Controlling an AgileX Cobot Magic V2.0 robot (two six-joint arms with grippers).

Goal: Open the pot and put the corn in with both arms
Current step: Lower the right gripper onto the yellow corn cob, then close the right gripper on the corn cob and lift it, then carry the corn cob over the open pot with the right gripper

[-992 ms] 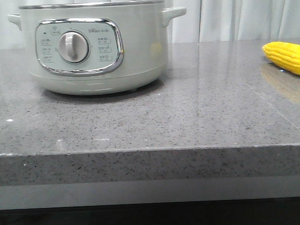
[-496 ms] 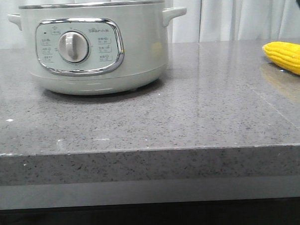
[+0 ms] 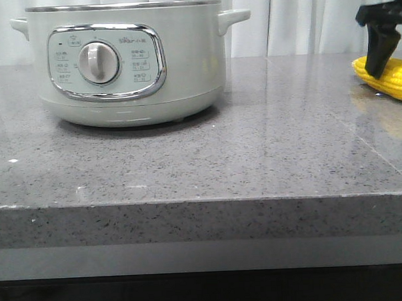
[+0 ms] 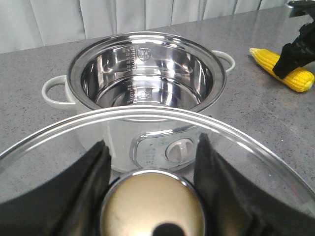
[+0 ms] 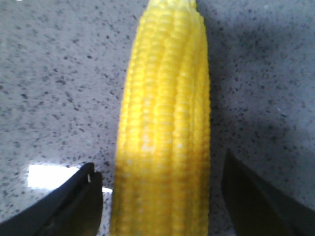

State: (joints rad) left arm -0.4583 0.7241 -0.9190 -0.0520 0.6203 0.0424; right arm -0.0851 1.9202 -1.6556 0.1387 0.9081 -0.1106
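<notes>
The pot (image 3: pixel 127 60) stands open at the back left of the counter; its steel inside (image 4: pixel 147 78) is bare. My left gripper (image 4: pixel 151 142) is shut on the brass-coloured knob (image 4: pixel 152 204) of the glass lid (image 4: pixel 44 142) and holds it above and in front of the pot; it is out of the front view. The corn (image 3: pixel 395 79) lies on the counter at the far right, also in the left wrist view (image 4: pixel 263 58). My right gripper (image 5: pixel 160 164) is open, its fingers (image 5: pixel 74 201) on either side of the corn (image 5: pixel 165 123), low over it (image 3: pixel 379 66).
The grey speckled countertop (image 3: pixel 254 155) runs between pot and corn, with its front edge (image 3: pixel 203 202) near the camera. White curtains (image 3: pixel 315 19) hang behind the counter. The corn lies close to the right edge of the front view.
My right gripper has come down into the front view from the upper right and now sits over the corn. The pot and the corn have not moved.
</notes>
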